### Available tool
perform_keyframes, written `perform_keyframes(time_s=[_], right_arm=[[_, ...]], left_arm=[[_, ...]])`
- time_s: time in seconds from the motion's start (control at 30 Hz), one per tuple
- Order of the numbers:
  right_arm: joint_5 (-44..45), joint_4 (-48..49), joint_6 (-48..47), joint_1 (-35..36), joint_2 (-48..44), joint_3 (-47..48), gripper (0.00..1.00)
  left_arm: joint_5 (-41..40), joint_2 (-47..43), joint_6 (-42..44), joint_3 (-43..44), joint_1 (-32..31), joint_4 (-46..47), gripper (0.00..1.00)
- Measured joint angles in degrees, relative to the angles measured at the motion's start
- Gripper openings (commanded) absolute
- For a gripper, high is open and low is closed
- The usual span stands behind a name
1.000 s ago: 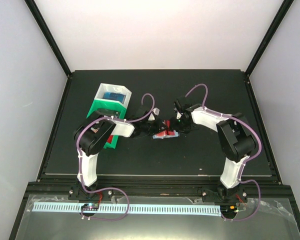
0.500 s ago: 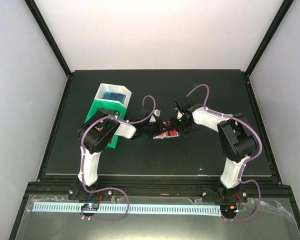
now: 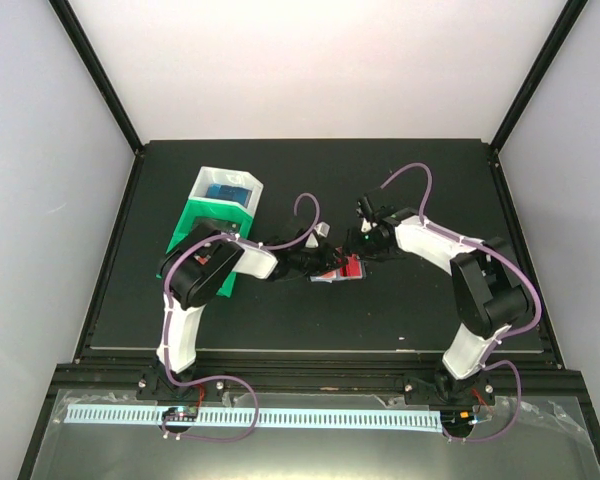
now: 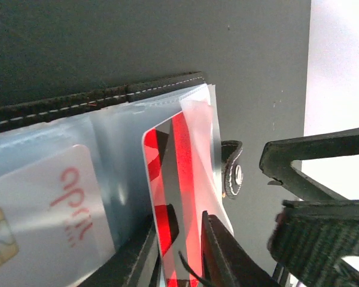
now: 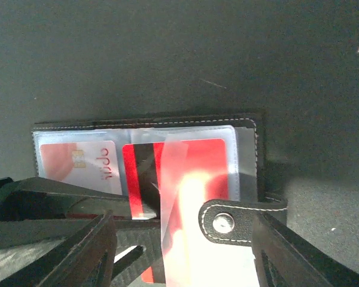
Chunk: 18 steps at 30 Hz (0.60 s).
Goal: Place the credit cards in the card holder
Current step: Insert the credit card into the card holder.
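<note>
- biggest risk imo: the glossy red card with a black stripe snags on the lip of the clear plastic pocket sleeve and bows instead of sliding in. Cause would be pushing at an angle, and the card looks tilted vs the pocket in the left wrist view
- 2nd: the small black folding card holder w/ light blue inside skids on the dark matte table, bc nothing seems to be pinning it down rn
- 3rd: the black snap strap w/ metal stud lies right by the pocket mouth and could flop across it or catch a finger
- also poss: red card goes behind the sleeve, not inside. Can't tell which layer it's under
- left gripper: fingers nearly together, red card's near end between them, looks pinched
- right gripper: spread wide, nothing in it, fingers straddling the strap end of the holder. Touching it or not, can't tell
- card holder lies open and flat mid-table, btwn the two grippers. A white plastic card w/ red lettering sits in the next pocket over
</note>
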Motion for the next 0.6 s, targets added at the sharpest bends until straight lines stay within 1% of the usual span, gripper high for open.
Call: perform_keyframes(time_s=[0.27,0.5,0.6], right_arm=[[1.25,-0.24,0.87,-0.09,0.04,-1.95,0.67],[1.22,-0.28,0.98,-0.37,-2.03,-5.16,0.69],[1.25,-0.22,1.18,-0.63,-2.91,-6.21,0.7]], left_arm=[[-0.26,-2.25,3.43,0.81,-0.61,-6.29,0.33],[-1.6,-4.13,7.19,2.16,-1.27,-13.25,0.36],[-1.92,-4.2,8.5,2.99,-1.55,-14.93,0.4]])
